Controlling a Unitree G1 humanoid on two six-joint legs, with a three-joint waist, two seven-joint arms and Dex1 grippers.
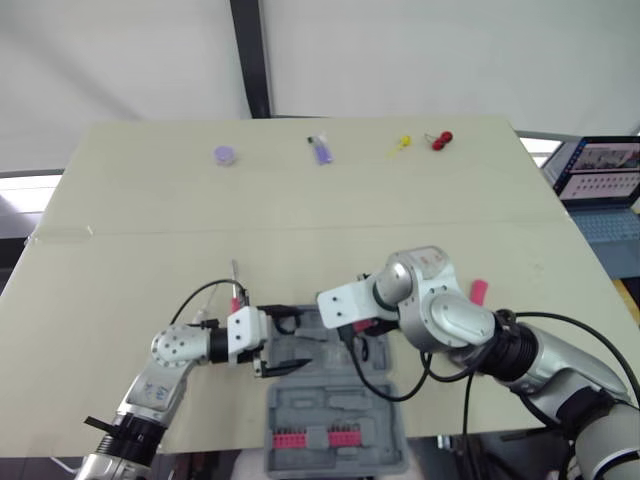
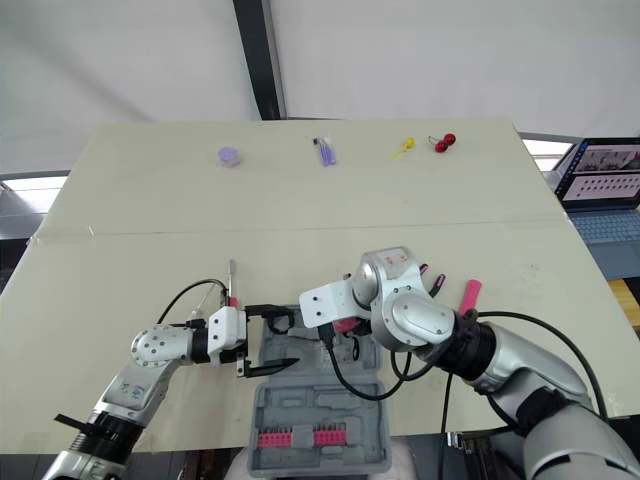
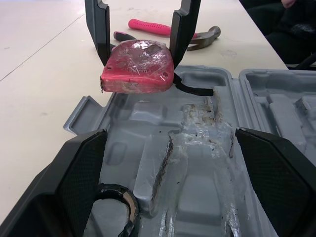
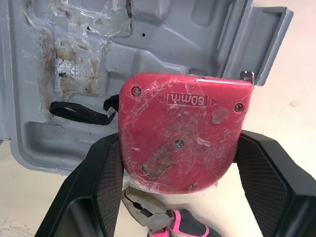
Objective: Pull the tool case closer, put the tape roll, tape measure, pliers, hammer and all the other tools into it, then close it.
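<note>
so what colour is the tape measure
Pinkish red tape measure; right wrist view shows it best.

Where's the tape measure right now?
The tape measure is held between the fingers of the right gripper, just over the far edge of the open tool case, with the pliers beside it.

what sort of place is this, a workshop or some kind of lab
Probably a robot test lab, not a working workshop: a beige table with a grey tool case, small items lined up along its far edge, a laptop beside it, and the right gripper holding a tape measure.
</note>
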